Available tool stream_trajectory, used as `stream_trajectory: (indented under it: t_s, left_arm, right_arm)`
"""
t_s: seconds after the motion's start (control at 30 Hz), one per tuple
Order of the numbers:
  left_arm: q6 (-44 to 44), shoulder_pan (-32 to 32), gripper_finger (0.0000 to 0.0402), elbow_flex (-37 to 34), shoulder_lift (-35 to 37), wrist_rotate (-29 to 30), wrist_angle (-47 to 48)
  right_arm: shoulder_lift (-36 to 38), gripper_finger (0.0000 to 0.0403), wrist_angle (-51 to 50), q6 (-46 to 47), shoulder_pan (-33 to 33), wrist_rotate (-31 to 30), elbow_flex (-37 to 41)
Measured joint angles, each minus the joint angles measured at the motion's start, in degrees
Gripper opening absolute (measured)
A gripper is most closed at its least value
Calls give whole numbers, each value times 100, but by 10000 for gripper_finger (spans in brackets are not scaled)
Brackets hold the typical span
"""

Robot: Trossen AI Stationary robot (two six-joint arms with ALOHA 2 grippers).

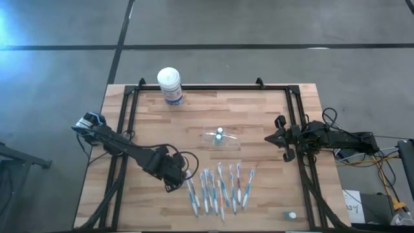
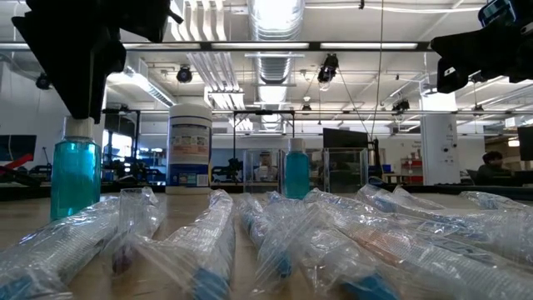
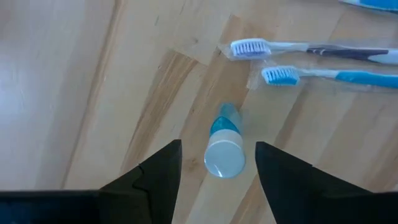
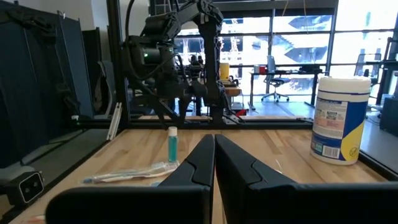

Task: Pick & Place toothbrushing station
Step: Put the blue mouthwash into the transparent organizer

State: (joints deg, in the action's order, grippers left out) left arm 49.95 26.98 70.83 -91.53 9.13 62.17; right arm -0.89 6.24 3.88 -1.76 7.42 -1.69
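While the butcher-block bench (image 1: 259, 107) spreads pale and smooth-grained, the white-lidded wipes canister (image 1: 169, 85) stands at its far edge. The toothbrushing station (image 1: 220, 138), a clear plastic holder with glinting edges, sits mid-bench, two small blue bottles upright on it. Crinkly-wrapped toothbrushes (image 1: 220, 188) lie fanned nearer. The left claw (image 3: 217, 163) hovers released, straddling a slim teal bottle (image 3: 225, 148); closing off-centre could topple that round, slick bottle. The right claw (image 4: 214, 158) is clenched, empty, at the bench's right edge.

On the table (image 1: 259, 110), toothbrushes (image 1: 220, 188) lie in a row before the holder (image 1: 220, 138), canister (image 1: 170, 85) behind.
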Motion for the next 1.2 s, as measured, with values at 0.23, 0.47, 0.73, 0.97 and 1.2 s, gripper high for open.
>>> stream_trajectory:
  t_s: [0.23,0.47,0.73,0.97,1.2]
  left_arm:
    - [-139,13,209,0,0,-2,2]
    - [424,12,209,-1,0,-6,-16]
    - [537,17,209,-47,0,-70,-77]
    - [455,24,209,-268,0,-70,-183]
    - [452,24,209,-385,2,-70,-273]
  right_arm:
    - [0,11,0,0,0,-1,0]
    - [0,11,0,0,0,0,0]
    - [0,11,-2,0,0,-1,0]
    - [-2,11,-2,0,-1,0,0]
    - [-2,11,-2,-2,-2,0,0]
